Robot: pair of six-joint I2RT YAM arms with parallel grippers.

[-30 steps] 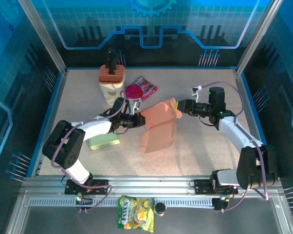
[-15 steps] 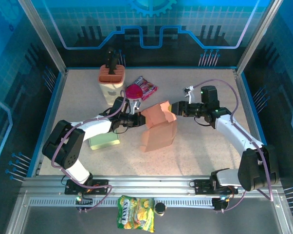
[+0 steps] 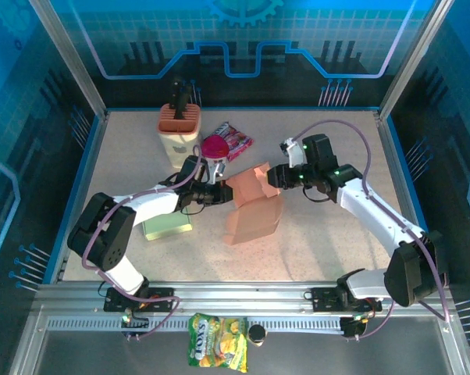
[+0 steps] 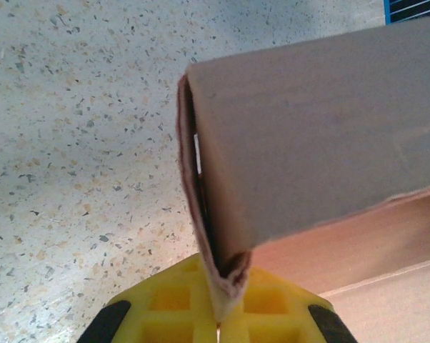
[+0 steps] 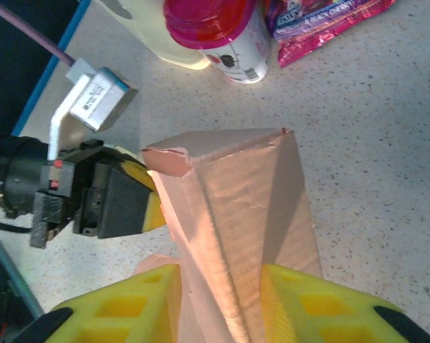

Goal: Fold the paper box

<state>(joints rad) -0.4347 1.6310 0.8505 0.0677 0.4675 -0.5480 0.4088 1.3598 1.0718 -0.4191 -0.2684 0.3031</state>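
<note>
Left end effector (image 4: 216, 325) pinched tight on the paper box (image 3: 254, 212) side edge. Right end effector (image 5: 221, 304) is closing on its top flap, fingers (image 5: 308, 309) still apart around both faces

High rear overview, plus two wrist close-ups of one paper box (image 3: 254, 211)
</note>
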